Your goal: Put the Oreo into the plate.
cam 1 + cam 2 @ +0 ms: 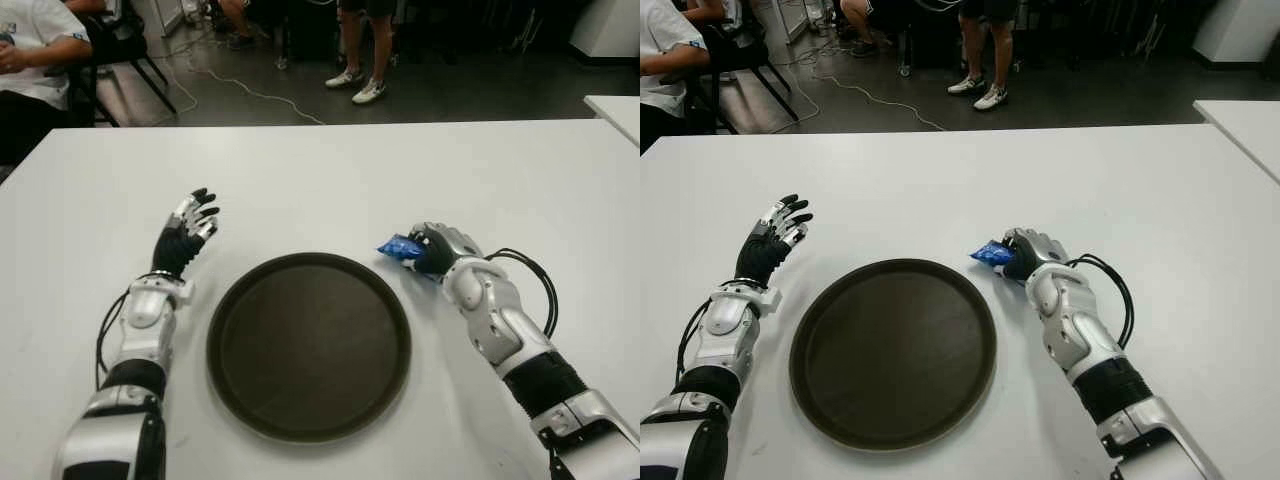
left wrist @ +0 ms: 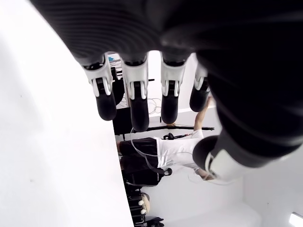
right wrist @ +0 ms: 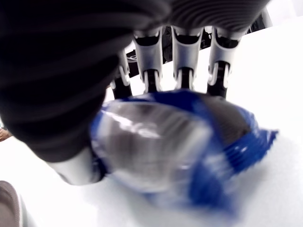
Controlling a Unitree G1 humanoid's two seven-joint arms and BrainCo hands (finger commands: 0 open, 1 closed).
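A blue-wrapped Oreo packet sits in my right hand, whose fingers are curled around it just past the far right rim of the plate. Up close, the packet fills the right wrist view, with the fingertips behind it. The plate is a round dark brown tray lying flat on the white table between my arms, with nothing in it. My left hand shows to the left of the plate with its fingers spread and holding nothing.
A black cable loops on the table beside my right forearm. A second white table's corner stands at the far right. Beyond the table's far edge are a seated person, a chair and a standing person's legs.
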